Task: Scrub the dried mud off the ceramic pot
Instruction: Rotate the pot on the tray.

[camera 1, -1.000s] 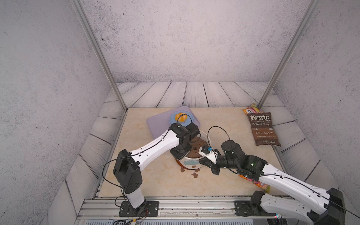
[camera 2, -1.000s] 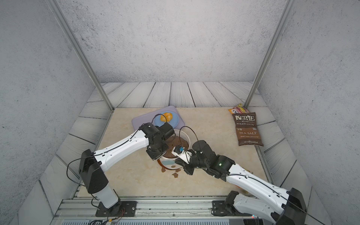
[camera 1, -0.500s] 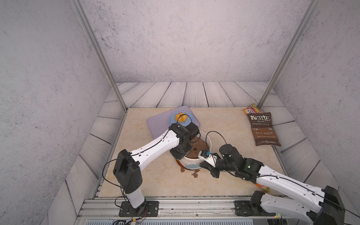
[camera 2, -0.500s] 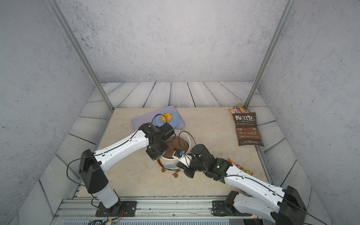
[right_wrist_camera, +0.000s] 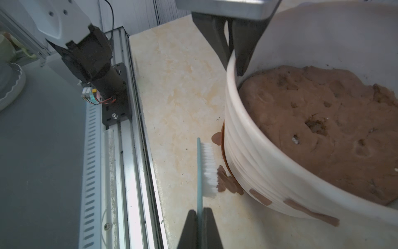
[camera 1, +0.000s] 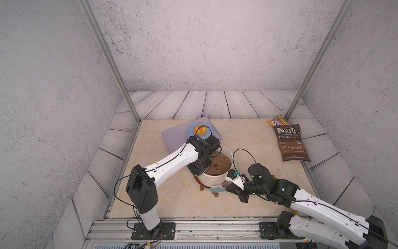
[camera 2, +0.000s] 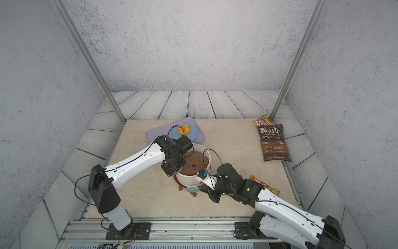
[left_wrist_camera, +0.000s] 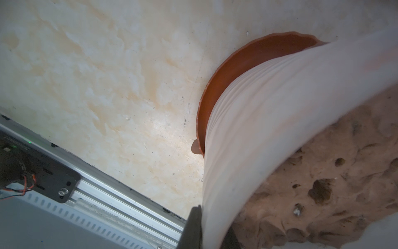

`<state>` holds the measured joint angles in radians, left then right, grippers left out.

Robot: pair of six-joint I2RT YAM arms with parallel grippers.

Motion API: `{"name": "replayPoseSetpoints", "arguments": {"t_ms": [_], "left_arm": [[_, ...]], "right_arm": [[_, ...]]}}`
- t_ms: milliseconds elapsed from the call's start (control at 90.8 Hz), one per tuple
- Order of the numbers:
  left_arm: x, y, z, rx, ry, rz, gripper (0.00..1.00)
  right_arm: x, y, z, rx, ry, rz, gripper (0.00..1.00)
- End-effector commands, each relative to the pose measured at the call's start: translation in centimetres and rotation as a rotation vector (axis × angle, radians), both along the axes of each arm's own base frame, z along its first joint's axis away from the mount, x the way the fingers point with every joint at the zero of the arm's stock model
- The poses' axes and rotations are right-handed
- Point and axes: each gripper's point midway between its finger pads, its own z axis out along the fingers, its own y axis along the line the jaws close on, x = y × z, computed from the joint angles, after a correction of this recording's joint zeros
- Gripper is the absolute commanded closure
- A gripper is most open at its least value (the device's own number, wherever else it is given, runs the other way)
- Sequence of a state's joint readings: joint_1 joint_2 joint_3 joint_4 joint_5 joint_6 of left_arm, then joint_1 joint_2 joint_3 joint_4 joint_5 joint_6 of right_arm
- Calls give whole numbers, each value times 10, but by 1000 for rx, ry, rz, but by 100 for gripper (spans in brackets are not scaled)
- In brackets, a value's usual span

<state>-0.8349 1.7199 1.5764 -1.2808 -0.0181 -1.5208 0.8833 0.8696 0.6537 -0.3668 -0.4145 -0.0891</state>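
here the pot (right_wrist_camera: 247, 151) is cream-white glazed ceramic: a cylinder with wavy ribs round its wall and a smooth thick rim. it stands on the saucer (left_wrist_camera: 237, 62), a rust-brown round dish with a scalloped edge. mud (right_wrist_camera: 260, 197) shows as flat matte brown patches low on the wall; more flakes lie against the saucer. lumpy, pitted soil (right_wrist_camera: 323, 129) fills the pot. the left gripper (right_wrist_camera: 233, 58) is clenched on the rim, one finger inside, one outside. the right gripper (right_wrist_camera: 200, 217) grasps a thin teal brush (right_wrist_camera: 209, 168), its white bristles just beside the saucer.
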Motion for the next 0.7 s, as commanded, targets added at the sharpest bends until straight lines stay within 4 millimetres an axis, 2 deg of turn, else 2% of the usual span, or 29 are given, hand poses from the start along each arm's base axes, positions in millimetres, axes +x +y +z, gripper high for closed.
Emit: {"name": "replayPoseSetpoints", "arguments": {"t_ms": [0,143,253,363,550,694], "left_arm": [[8,2,-1,38,-22,-105,93],[15,11,2,98,-32,-173,93],[19,23,4,153,-33,-220,93],[28,26,7,169,-58,-311,94],[39,36,10,220,-82,-443,94],[45,37,9,232,-86,-513,94]], "right_arm": [[-16,3,31,86,14,57,100],[-13,9,60,138,-23,74,100],[-6,14,71,152,-58,61,100],[-1,19,78,163,-70,64,100],[1,24,67,120,-64,89,100],[10,25,55,99,-98,63,100]]}}
